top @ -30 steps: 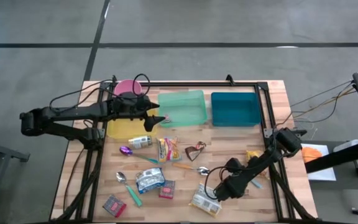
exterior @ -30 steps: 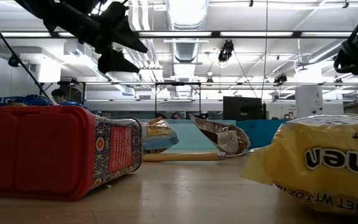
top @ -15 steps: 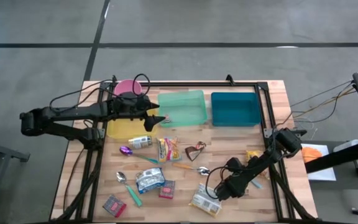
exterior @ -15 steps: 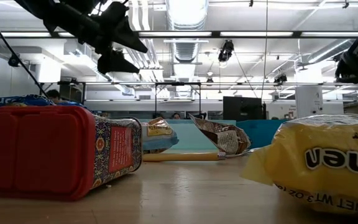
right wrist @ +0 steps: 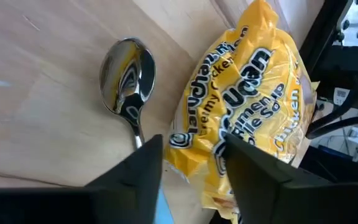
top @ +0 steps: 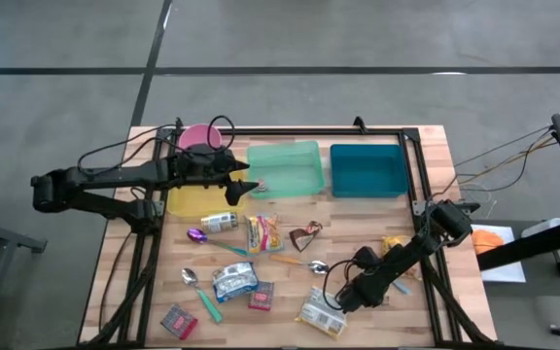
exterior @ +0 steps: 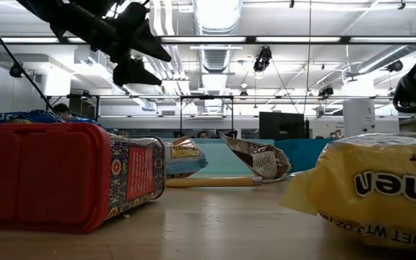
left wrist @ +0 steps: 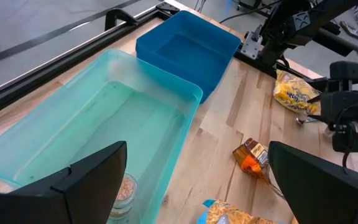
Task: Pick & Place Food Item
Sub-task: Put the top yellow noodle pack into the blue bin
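Three bins sit on the wood table [top: 426, 146]: a yellow bin, and a blue bin [top: 367, 170] just right of a green bin [top: 285, 167] holding one small jar [left wrist: 124, 190], plus four spoons scattered in front of it. The left gripper [top: 251, 187] hovers released at the green bin's front-left corner. Well right and in front of it, the right gripper [right wrist: 191, 163] is clenching on the yellow ramen packet [right wrist: 241, 106], beside a metal spoon [right wrist: 126, 71].

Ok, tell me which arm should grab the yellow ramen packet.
Right. The right gripper is already down at the yellow ramen packet, its fingers on either side of the packet's edge beside a spoon. The left gripper hangs open across the table by the green bin.
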You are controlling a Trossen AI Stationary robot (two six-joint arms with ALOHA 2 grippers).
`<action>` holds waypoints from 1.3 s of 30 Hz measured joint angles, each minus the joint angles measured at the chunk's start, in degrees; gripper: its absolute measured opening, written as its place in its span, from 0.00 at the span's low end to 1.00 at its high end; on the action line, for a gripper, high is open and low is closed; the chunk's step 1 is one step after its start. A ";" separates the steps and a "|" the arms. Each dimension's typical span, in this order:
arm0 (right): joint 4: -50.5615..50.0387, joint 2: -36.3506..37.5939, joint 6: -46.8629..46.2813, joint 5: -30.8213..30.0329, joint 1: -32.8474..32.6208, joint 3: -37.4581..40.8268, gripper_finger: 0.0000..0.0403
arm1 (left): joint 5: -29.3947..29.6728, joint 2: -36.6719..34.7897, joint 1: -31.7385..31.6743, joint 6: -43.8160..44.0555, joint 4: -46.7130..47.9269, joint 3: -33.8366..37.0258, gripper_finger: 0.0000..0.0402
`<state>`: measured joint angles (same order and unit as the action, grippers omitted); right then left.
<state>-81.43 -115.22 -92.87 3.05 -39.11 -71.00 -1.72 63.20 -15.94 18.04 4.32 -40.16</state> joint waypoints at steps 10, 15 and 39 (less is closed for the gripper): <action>-0.67 0.04 0.49 0.00 0.00 -0.22 0.04 | -0.01 0.00 0.00 -0.06 0.06 0.11 0.99; -1.60 0.07 0.38 0.47 0.00 -1.19 0.03 | 0.00 0.00 0.00 -0.15 0.26 0.11 0.99; -8.59 15.50 -10.29 -21.83 0.04 -6.20 0.03 | 0.28 0.00 0.00 -0.17 0.57 0.11 0.99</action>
<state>-90.02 -99.71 -103.16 -18.78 -39.07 -77.20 -1.44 63.20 -15.94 17.88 4.89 -40.05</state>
